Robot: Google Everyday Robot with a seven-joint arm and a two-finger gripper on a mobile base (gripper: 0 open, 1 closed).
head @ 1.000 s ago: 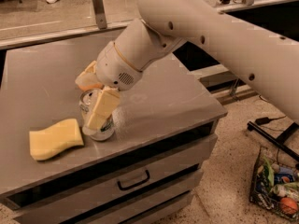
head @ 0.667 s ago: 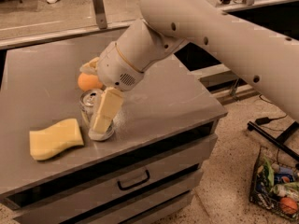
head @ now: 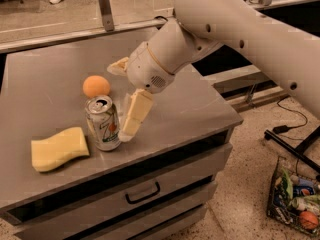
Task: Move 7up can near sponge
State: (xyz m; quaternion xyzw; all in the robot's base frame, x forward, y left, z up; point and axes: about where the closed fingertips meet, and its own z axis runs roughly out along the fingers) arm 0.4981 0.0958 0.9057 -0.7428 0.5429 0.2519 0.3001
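In the camera view, the 7up can stands on the grey bench near its front edge, toward the left. The claw hangs just to the can's right, carried on the thick white arm that reaches in from the upper right. The claw is spread wide and grips nothing. Its nearer pale-yellow finger slants down beside the can's right flank, with the tip low against the can's base; whether the two actually touch cannot be told. The other finger sits higher and farther back, above and behind the can. The can is upright, its long axis vertical and its pull-tab top facing up, with the green lettering and small red mark turned toward the front. The sponge lies flat just left of the can, a narrow gap between them, its long side running left to right. An orange ball rests behind the can, close to it.
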